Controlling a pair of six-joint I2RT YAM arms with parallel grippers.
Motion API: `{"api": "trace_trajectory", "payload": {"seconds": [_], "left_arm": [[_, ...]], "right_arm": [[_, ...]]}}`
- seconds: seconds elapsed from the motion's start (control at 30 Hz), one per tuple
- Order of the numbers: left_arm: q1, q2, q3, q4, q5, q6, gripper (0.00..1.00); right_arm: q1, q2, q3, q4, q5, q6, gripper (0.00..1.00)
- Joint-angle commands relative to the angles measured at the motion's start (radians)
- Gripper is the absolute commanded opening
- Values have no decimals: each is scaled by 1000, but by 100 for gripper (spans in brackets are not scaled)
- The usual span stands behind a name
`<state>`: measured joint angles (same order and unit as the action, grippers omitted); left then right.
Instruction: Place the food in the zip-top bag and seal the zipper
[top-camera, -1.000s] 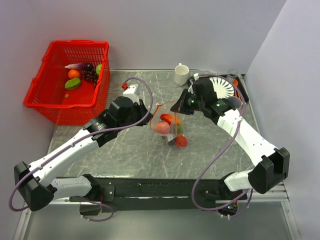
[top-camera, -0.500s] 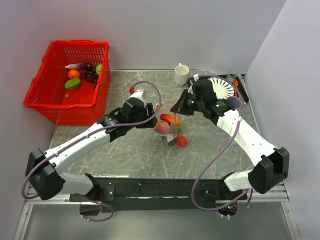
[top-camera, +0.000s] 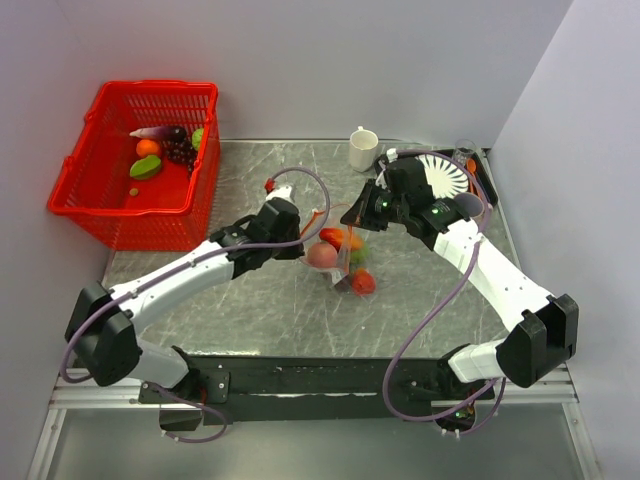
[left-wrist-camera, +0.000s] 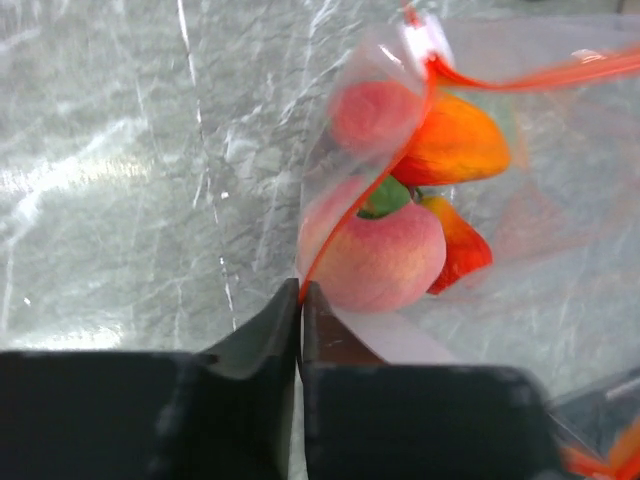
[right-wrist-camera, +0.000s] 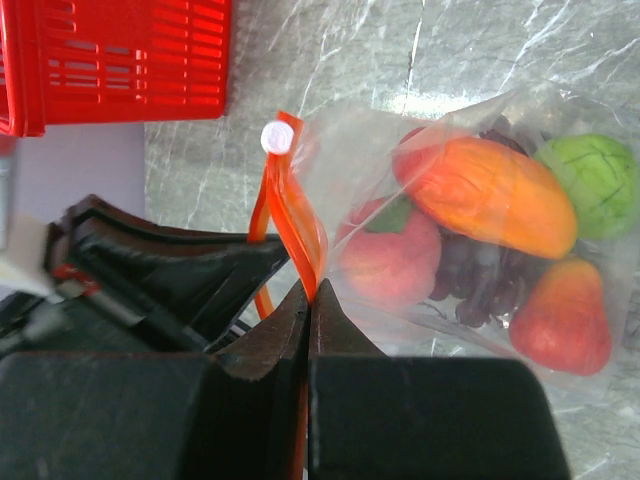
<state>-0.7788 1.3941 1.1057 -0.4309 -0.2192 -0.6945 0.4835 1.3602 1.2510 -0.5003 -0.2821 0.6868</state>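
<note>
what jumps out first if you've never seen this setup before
The clear zip-top bag at mid-table grabs the eye, packed with bright fruit like a pink peach and pinched from both sides: the left hand is shut on its edge, the right hand on the red-orange zipper. Next comes the red basket at the table's far-left corner, more fruit inside.

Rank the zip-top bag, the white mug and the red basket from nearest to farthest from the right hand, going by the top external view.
1. zip-top bag: pinched at its mouth by the right hand, hanging just on the near side of it.
2. white mug: a little beyond the hand, toward the back wall.
3. red basket: far off at the back left.
</note>
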Motion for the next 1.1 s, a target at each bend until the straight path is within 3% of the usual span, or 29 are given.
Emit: {"api": "trace_trajectory", "payload": {"seconds": [0.0, 0.1, 0.3, 0.53, 0.7, 1.07], "left_arm": [[-4, 5, 54, -21, -61, -17, 1], [-4, -43, 114, -86, -118, -14, 1], [-4, -174, 220, -72, -22, -20, 1], [-2, -198, 89, -28, -43, -69, 1], [-2, -193, 103, -60, -54, -91, 1], [-2, -201, -21, 32, -49, -112, 1]], "right_arm": [[-13, 0, 4, 42, -14, -16, 0], [-13, 4, 7, 34, -17, -33, 0], [-11, 26, -27, 51, -8, -40, 0], [-16, 63, 120, -1, -23, -70, 0], [-13, 59, 174, -17, -23, -96, 0], [4, 48, 13, 78, -100, -67, 0]]}}
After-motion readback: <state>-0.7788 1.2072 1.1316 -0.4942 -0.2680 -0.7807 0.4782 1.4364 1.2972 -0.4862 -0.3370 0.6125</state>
